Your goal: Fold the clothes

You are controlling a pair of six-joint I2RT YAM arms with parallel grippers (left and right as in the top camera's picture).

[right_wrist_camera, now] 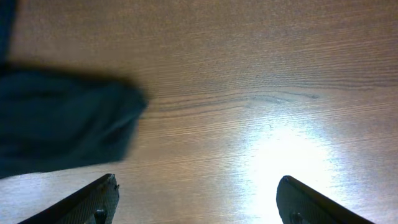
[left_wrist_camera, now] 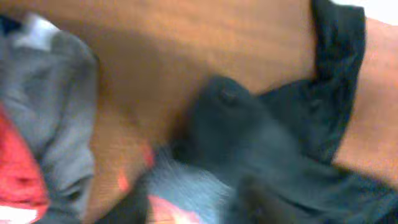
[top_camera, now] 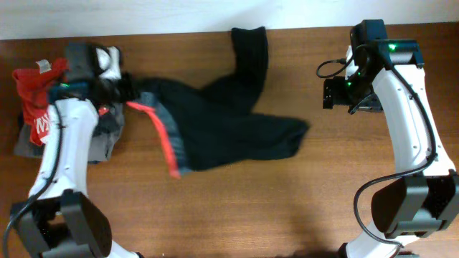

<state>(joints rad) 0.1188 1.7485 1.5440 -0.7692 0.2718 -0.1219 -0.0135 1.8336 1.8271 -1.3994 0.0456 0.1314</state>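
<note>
Find the trousers [top_camera: 229, 122] sprawled across the middle of the overhead frame on the wooden surface [top_camera: 287, 215] — waist end at left with the red-orange waistband [top_camera: 165, 140] turned out, one leg [top_camera: 251, 50] running to the upper edge, the other leg [top_camera: 290, 132] pointing right. Call the jaws of the left gripper [top_camera: 122, 87], poised over the waist end at left, partly open and still opening, though blurred in the left wrist view. Read the right gripper [right_wrist_camera: 198, 183] as released — jaws wide apart over bare wood, nothing between them, dark cloth just to their left. Judged step: straightening out before the first fold. Pinch the waistband alone, keeping clear of the red T-shirt [top_camera: 32, 93] and grey garment [top_camera: 107, 140] heaped at far left. Bring the stray leg down alongside its mate, then pull flat before folding.
</note>
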